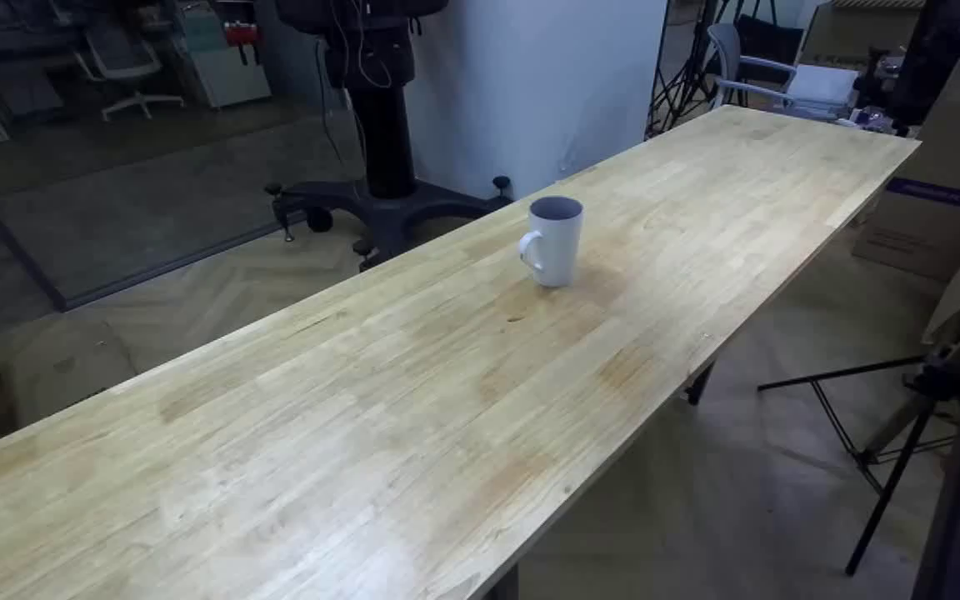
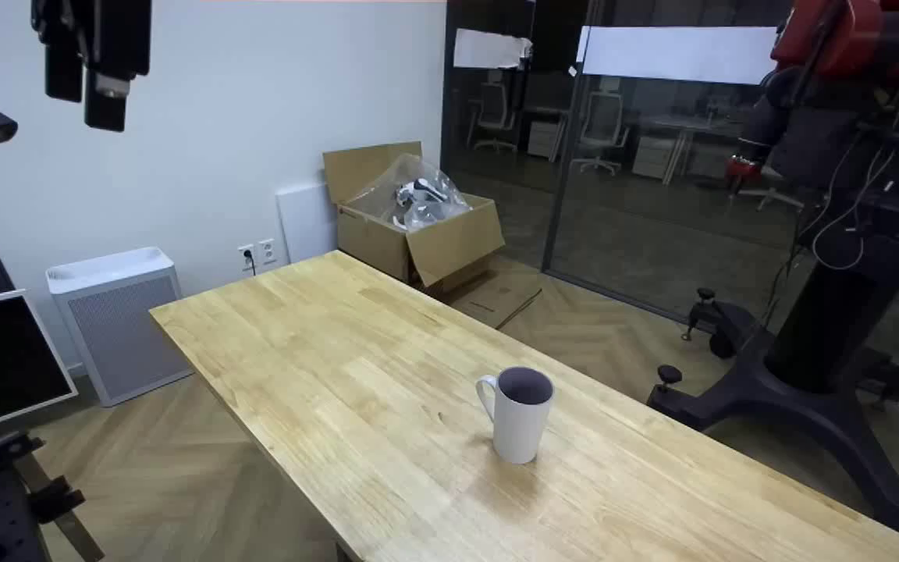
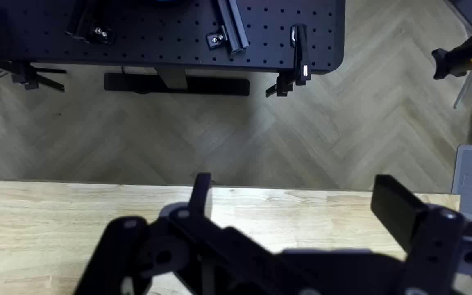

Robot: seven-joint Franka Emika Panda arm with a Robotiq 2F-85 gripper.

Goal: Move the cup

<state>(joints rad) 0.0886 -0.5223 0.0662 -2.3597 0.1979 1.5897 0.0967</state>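
Observation:
The white cup point(image 1: 561, 250) stands upright on the wooden table in both exterior views. Its loop handle and dark interior also show on the cup point(image 2: 520, 421). In an exterior view the handle points to the upper left. My black gripper point(image 2: 84, 109) hangs high at the top left of that view, well above and apart from the cup. In the wrist view my gripper point(image 3: 293, 182) has its fingers spread wide with nothing between them. The cup is out of the wrist view.
The long wooden table point(image 1: 347, 433) has open edges on its long sides. A black perforated bench point(image 3: 178, 37) with clamps stands across a floor gap. A wheeled stand point(image 2: 793, 398) is beside the table. A cardboard box point(image 2: 418, 226) and an air purifier point(image 2: 126, 328) stand beyond the table's end.

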